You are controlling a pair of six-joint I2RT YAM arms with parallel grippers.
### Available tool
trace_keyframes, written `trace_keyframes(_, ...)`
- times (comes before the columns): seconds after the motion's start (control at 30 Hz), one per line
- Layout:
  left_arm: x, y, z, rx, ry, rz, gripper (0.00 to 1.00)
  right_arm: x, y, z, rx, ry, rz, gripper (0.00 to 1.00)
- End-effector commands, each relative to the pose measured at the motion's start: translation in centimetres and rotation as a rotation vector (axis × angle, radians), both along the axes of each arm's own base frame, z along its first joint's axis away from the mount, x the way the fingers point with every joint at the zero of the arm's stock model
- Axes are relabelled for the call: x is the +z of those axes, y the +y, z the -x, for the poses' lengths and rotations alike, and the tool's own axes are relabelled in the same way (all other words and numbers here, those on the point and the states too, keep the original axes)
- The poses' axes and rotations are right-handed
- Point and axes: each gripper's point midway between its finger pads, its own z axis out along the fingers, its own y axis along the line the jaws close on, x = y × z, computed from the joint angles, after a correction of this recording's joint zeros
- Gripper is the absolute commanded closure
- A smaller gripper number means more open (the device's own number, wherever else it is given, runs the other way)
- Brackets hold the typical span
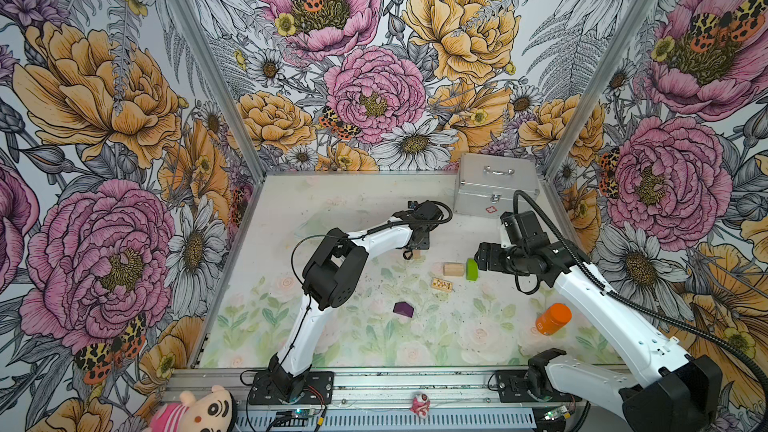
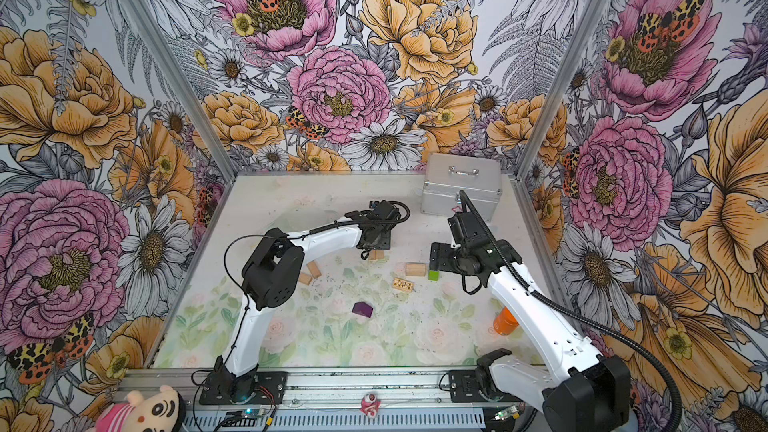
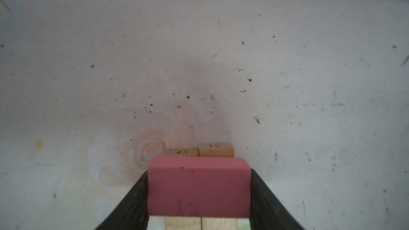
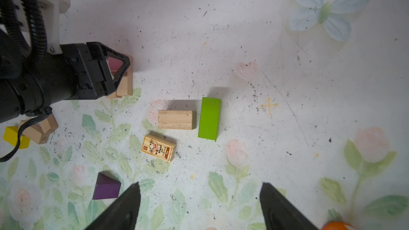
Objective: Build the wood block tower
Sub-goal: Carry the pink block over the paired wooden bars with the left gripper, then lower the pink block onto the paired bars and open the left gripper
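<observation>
Nearest, along the bottom edge in both top views: plush toy (image 1: pixel 199 409) at lower left, small pink figure (image 1: pixel 420 404) on the metal rail.

Further in, at the lower right of the table (image 1: pixel 332 193): orange bottle (image 1: pixel 552 318), upright, close to the right arm.

Near the middle of the frame: dark purple house-shaped block (image 1: pixel 403 309), alone on the floral print.

Just beyond it, up and to the right: small printed block (image 1: pixel 441 284). Then a tan block (image 1: pixel 453 269) lying flat, with a lime-green block (image 1: pixel 471 269) just beside it on the right.

Close to the green one's right in both top views, the head of the right arm. In the right wrist view, right fingers (image 4: pixel 124 206) spread wide, nothing between them.

Left of centre in a top view, by the left arm's elbow: two more tan blocks (image 2: pixel 313 268). In the right wrist view, a yellow block (image 4: pixel 15 137) just beside them at the frame's left edge.

Beyond, just above centre: the tower (image 1: pixel 417 256). Made of two tan planks (image 3: pixel 215 150) side by side, with a pink block (image 3: pixel 199 189) crosswise over them.

Left fingers (image 3: pixel 132 198) pointing down, clamped on the pink block's two ends. Resting on the planks or just clear of them: cannot tell.

Farthest, at the table's upper right by the back wall: silver case (image 1: pixel 494 184), handle on top.
</observation>
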Motion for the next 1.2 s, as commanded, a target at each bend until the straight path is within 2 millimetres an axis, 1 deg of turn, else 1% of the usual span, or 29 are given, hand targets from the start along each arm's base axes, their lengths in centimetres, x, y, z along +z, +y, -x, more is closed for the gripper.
trace_keyframes(0.0, 0.1, -0.4, -0.5, -0.014, 0.005, 0.016, 0.44, -0.4, -0.3, 0.0, 0.0, 0.009, 0.013, 0.13)
trace_keyframes(0.07, 0.2, -0.3, -0.6, -0.01, 0.004, 0.018, 0.44, -0.5, -0.4, -0.1, -0.002, 0.011, 0.015, 0.13)
trace_keyframes(0.13, 0.2, -0.5, -0.5, -0.013, 0.006, 0.021, 0.41, -0.5, -0.4, -0.1, -0.004, 0.013, 0.014, 0.13)
trace_keyframes(0.23, 0.5, -0.6, -0.6, -0.015, 0.001, 0.027, 0.39, -0.6, -0.4, -0.2, -0.005, 0.019, 0.014, 0.13)
trace_keyframes(0.3, 0.6, -0.6, -0.5, -0.013, -0.002, 0.027, 0.34, -0.8, -0.3, -0.2, -0.004, 0.026, 0.013, 0.13)
trace_keyframes(0.33, 0.8, -0.6, -0.6, -0.011, -0.006, 0.029, 0.34, -0.8, -0.3, -0.2, -0.003, 0.027, 0.012, 0.13)
trace_keyframes(0.47, 1.4, -0.5, -0.6, -0.008, -0.012, 0.033, 0.33, -0.8, -0.2, -0.3, 0.0, 0.028, 0.01, 0.13)
trace_keyframes(0.83, 2.0, -0.2, -0.2, -0.011, -0.01, 0.036, 0.28, -0.5, -0.1, -0.2, 0.005, 0.021, 0.002, 0.13)
trace_keyframes(0.97, 2.9, 0.4, -0.1, 0.003, -0.027, 0.031, 0.27, -0.3, -0.2, -0.2, 0.004, 0.012, 0.001, 0.13)
trace_keyframes(1.07, 3.8, 1.2, -0.2, 0.027, -0.047, 0.022, 0.25, -0.5, -0.3, -0.3, -0.001, 0.014, 0.007, 0.13)
trace_keyframes(1.17, 5.2, 1.7, -0.1, 0.034, -0.072, 0.03, 0.25, -0.7, -0.4, -0.2, -0.003, 0.018, 0.011, 0.12)
